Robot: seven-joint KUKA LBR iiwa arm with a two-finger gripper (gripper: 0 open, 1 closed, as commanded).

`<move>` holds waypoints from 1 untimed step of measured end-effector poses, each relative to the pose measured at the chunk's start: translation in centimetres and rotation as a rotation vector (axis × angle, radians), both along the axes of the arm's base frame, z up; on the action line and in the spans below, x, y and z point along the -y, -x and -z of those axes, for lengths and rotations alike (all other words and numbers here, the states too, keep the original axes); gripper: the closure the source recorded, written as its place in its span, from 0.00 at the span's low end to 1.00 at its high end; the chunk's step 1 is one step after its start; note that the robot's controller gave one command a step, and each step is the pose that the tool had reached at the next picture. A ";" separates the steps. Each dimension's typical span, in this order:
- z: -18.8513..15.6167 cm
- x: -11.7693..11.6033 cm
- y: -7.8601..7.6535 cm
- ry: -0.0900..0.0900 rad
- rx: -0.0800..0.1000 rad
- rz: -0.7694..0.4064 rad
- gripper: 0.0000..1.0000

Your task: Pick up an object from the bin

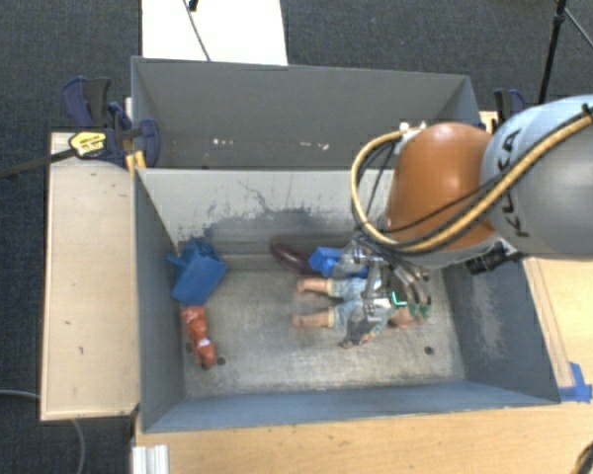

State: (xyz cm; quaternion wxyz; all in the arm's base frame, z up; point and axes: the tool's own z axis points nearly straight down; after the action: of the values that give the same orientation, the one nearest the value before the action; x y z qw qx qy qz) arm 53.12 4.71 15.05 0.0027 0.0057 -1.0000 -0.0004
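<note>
As claw (362, 322) hangs over pale figure (314, 318), open floor (277, 365) frontward

A robotics lab, by every sign. Shown first by a big industrial arm (563, 181) lettered KUKA, with an orange cover (440, 181) at the wrist and yellow-and-black cables (376, 227) looped beside it. Shown too by a plain grey metal bin (296, 117) set under the arm, with a few loose small things (321, 289) on its scuffed floor, a blue one and a reddish one among them. Dark, short-piled carpet (40, 47) all round, of the office kind. Thin black leads (20, 171) trailing across the carpet at the left and at the top.
</note>
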 end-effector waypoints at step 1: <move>-0.4 0.0 -0.2 0.000 0.008 0.001 0.00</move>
State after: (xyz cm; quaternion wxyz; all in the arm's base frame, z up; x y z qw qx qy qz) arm 53.31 4.70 15.45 -0.0013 0.0051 -1.0000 -0.0005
